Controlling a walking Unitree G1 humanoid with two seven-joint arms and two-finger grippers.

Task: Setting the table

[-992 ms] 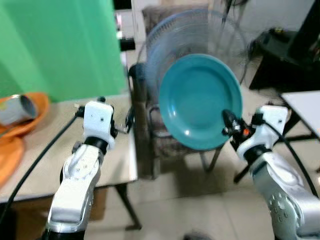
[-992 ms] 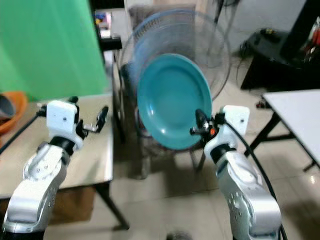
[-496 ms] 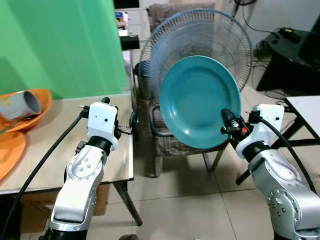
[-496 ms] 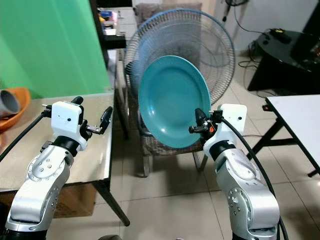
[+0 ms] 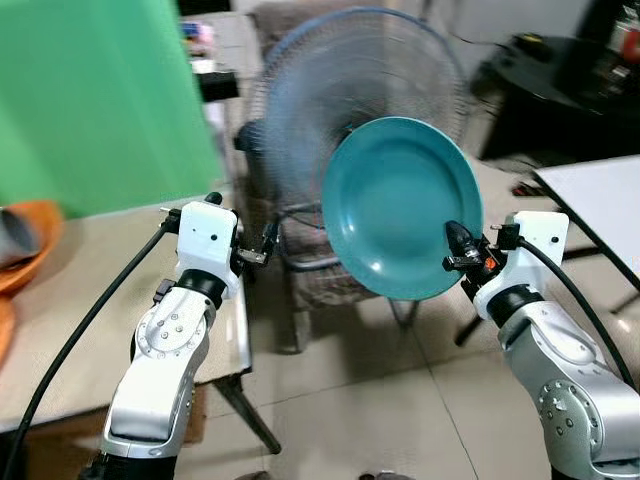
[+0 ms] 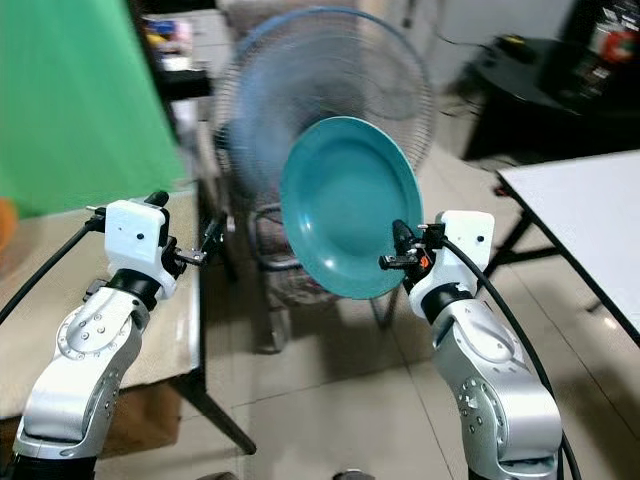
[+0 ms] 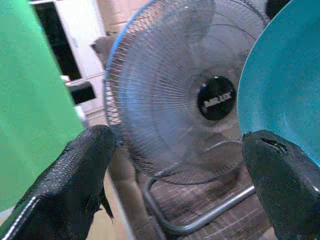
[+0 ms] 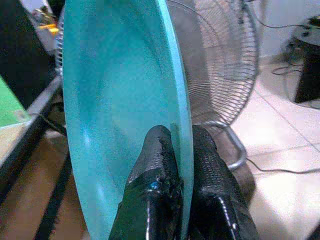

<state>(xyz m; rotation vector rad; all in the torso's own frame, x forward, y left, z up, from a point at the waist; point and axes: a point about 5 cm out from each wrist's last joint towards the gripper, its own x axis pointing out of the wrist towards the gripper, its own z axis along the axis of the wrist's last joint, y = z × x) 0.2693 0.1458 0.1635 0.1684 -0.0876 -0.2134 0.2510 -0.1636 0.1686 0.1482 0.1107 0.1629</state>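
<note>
1. Since half a second ago the whole view has swung: the green backdrop (image 5: pixel 90 100) and the orange dish (image 5: pixel 28 245) have slid toward the left edge, and more of the white table (image 5: pixel 600 195) shows at right. That is camera motion; the teal plate (image 5: pixel 402 208) sits the same relative to the arms.
2. Right gripper (image 8: pixel 172 165) is clamped on the plate's lower right rim, one finger on each face. The plate is held up on edge, concave face toward the robot, in mid-air in front of the pedestal fan (image 5: pixel 350 110), between the two tables.
3. Left gripper (image 7: pixel 175 175) is spread wide and holding nothing, hovering over the far right edge of the beige table (image 5: pixel 70 320).
4. Handling, my read: rigid, likely glazed and slick, breakable if dropped on the tile floor. A single rim pinch puts a long lever on the grip, so slip or rotation is the risk.
5. Best hold is deeper over the rim; level it before setting it down flat.
</note>
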